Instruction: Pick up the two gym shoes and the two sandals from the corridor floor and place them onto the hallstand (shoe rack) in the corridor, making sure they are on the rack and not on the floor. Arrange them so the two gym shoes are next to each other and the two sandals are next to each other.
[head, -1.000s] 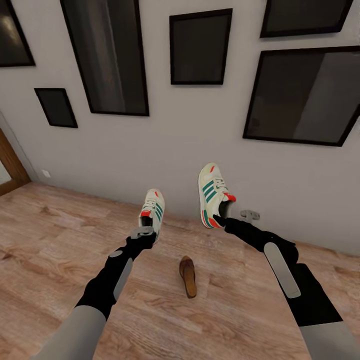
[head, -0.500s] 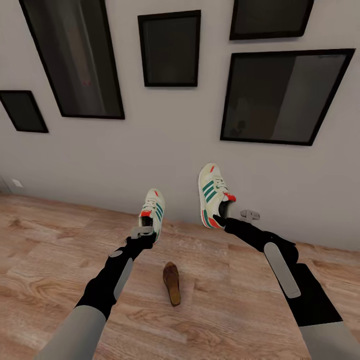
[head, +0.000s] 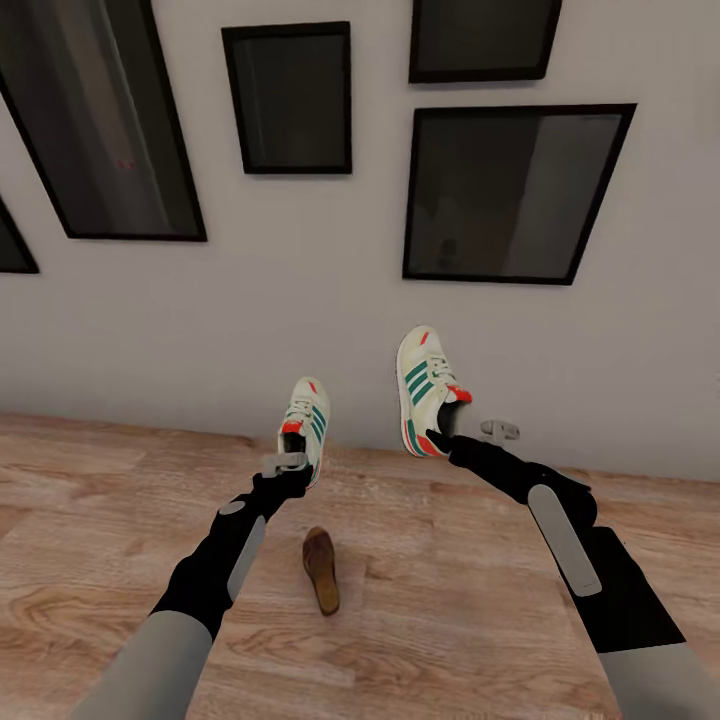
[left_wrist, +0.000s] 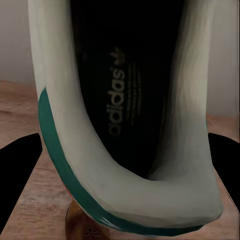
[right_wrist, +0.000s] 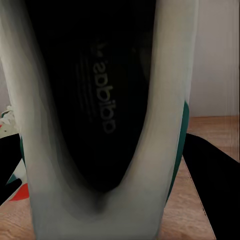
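Head view, two gym shoes (head: 306, 425) (head: 425, 390), one sandal (head: 321, 569)

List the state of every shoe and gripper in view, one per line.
Left gripper: shut on the cream-white green-striped sneaker, held off the floor.
Right gripper: shut on the second cream-white sneaker, held off the floor.
Dark brown leather sandal: lying flat on the wood-plank floor, ungripped.

"adidas" with the trefoil logo is printed on the dark insole of the left-held shoe (left_wrist: 117, 100) and on the right-held shoe (right_wrist: 102, 100).
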